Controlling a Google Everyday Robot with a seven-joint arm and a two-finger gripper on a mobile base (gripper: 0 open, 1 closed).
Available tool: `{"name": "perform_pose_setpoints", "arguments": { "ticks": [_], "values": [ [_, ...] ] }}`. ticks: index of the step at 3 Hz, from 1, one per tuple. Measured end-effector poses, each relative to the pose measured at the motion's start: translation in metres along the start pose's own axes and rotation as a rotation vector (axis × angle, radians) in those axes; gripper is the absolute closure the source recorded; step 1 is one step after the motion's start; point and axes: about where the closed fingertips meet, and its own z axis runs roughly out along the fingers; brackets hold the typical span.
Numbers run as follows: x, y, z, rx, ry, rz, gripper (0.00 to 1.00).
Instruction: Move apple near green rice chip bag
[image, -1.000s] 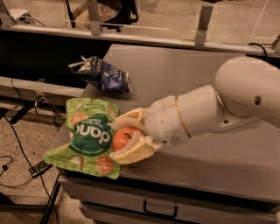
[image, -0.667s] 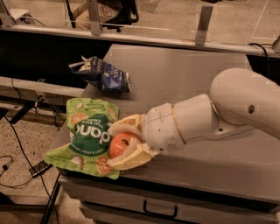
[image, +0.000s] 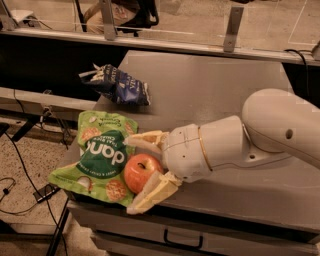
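Observation:
The apple (image: 141, 171) is red-orange and rests against the lower right edge of the green rice chip bag (image: 100, 152), which lies flat at the table's front left corner. My gripper (image: 130, 175) reaches in from the right and is open around the apple. The upper finger (image: 146, 139) stands a little clear above the apple. The lower finger (image: 152, 192) lies along its lower right side, over the table's front edge. The white arm (image: 240, 145) covers the table to the right.
A crumpled dark blue bag (image: 119, 85) lies behind the green bag. The grey table (image: 210, 85) ends just left of and in front of the green bag, with a drawer handle (image: 182, 241) below. Cables and floor (image: 20, 165) lie to the left.
The gripper has barely moved at the green bag's edge. The fingers have spread wider, and the apple now rests against the bag.

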Motion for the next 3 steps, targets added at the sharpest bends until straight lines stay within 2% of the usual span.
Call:
{"name": "perform_pose_setpoints", "arguments": {
  "ticks": [1,2,3],
  "values": [
    [0.005,-0.004,-0.004,0.011,0.015,-0.006,0.0],
    [0.02,-0.016,-0.019,0.023,0.047,0.017,0.0],
    [0.043,-0.033,-0.04,0.005,0.086,0.095,0.0]
  ]
}}
